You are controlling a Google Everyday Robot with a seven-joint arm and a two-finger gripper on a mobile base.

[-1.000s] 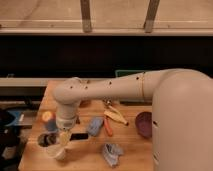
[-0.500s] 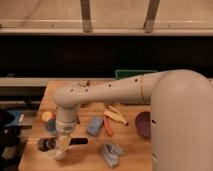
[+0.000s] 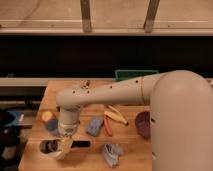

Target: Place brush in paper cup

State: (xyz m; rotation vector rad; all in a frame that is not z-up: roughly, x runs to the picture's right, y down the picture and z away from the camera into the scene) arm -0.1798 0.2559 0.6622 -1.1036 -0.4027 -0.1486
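The paper cup (image 3: pixel 51 148) is a short pale cup at the front left of the wooden table (image 3: pixel 135 155). The brush's black handle (image 3: pixel 81 144) sticks out level to the right from the cup's rim. Its bristle head is in view at the cup, left of the gripper. My gripper (image 3: pixel 65 143) points down at a slant and sits right at the cup's right rim, over the spot where the handle meets the cup. Whether it holds the brush does not show.
A blue cup with an orange-yellow top (image 3: pixel 48 120) stands just behind the paper cup. A blue cloth (image 3: pixel 93 126), an orange-handled tool (image 3: pixel 108 128), a yellow banana-like piece (image 3: pixel 116 116), a crumpled blue-grey piece (image 3: pixel 112 152) and a purple bowl (image 3: pixel 143 125) lie to the right. A green bin (image 3: pixel 131 75) stands behind.
The gripper has come down a little onto the cup. The black handle still shows lying level to the right of the cup.
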